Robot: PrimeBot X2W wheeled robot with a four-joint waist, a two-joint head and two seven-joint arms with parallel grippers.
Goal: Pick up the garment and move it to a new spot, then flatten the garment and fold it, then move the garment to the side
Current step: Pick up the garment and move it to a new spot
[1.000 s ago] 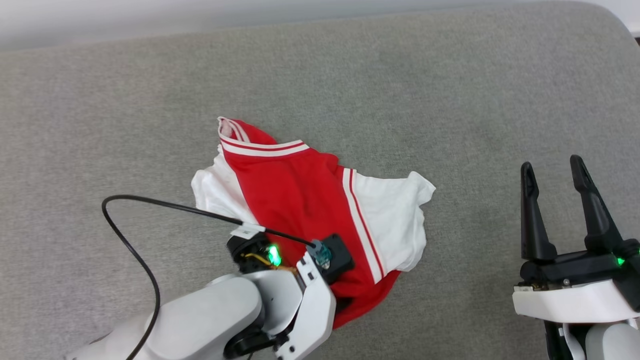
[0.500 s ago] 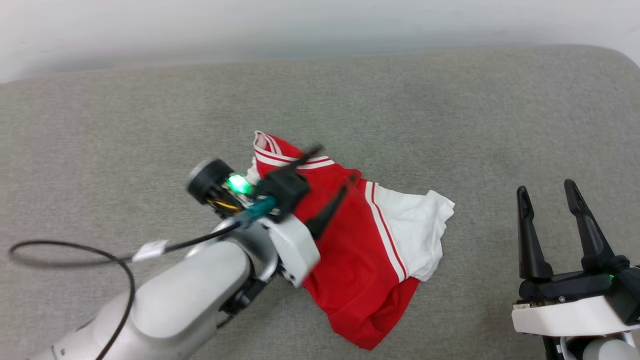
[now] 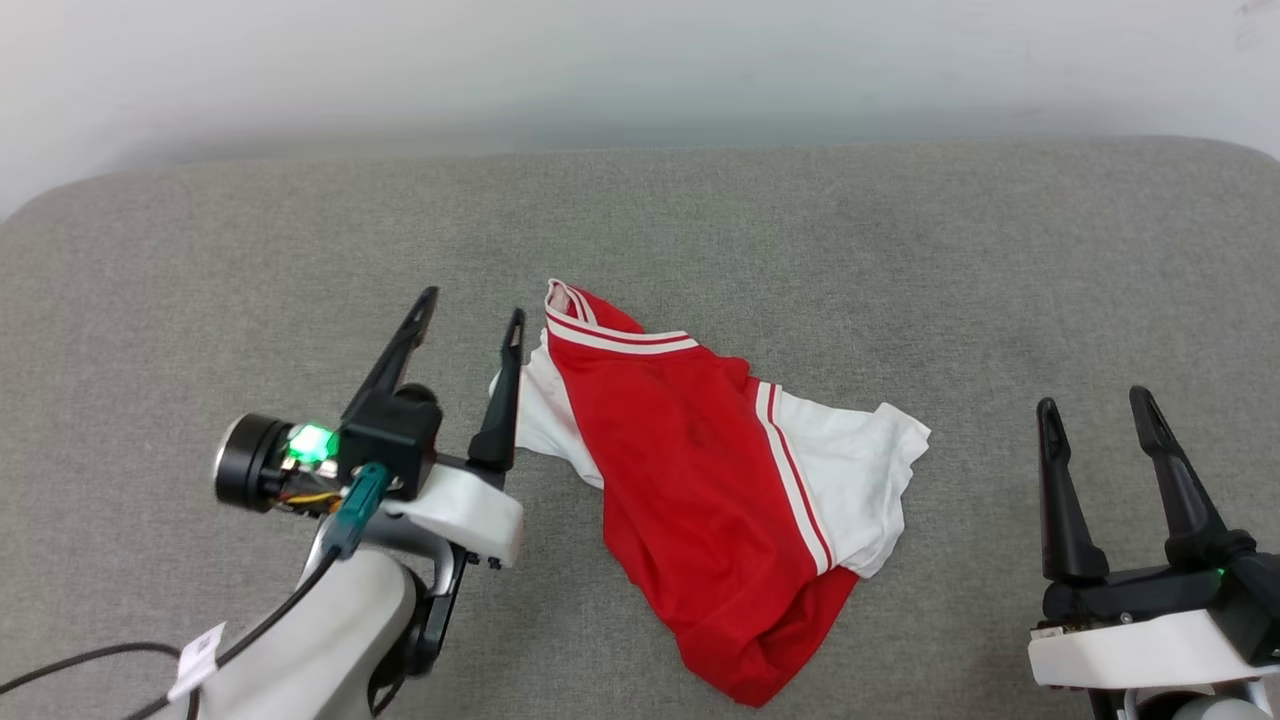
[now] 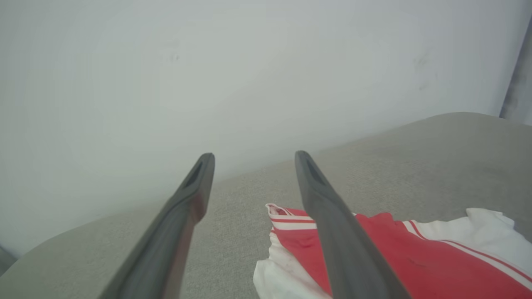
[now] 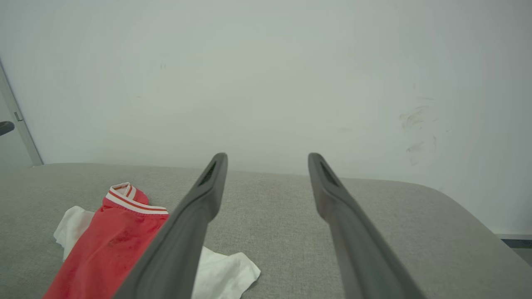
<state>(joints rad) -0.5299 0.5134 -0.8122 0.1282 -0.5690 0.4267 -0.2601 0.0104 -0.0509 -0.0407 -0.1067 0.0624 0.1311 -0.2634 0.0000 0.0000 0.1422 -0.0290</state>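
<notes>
The garment (image 3: 690, 470) is a red shirt with white sleeves and striped trim, lying crumpled on the grey cushioned surface (image 3: 900, 260). It also appears in the left wrist view (image 4: 399, 257) and the right wrist view (image 5: 104, 245). My left gripper (image 3: 470, 315) is open just left of the garment's white sleeve, its fingers empty and lifted off the cloth. My right gripper (image 3: 1095, 405) stands open at the lower right, well clear of the garment. In each wrist view that gripper's own fingers are spread with nothing between them (image 4: 253, 158), (image 5: 268, 158).
A pale wall (image 3: 640, 70) runs behind the grey surface's far edge. The surface's corners are rounded at the far left and far right. A black cable (image 3: 90, 660) trails from my left arm at the lower left.
My left gripper has let go of the garment, opened, lifted and swung out to its left. The head camera tilted up, shifting the whole picture down. The right gripper stays open.
</notes>
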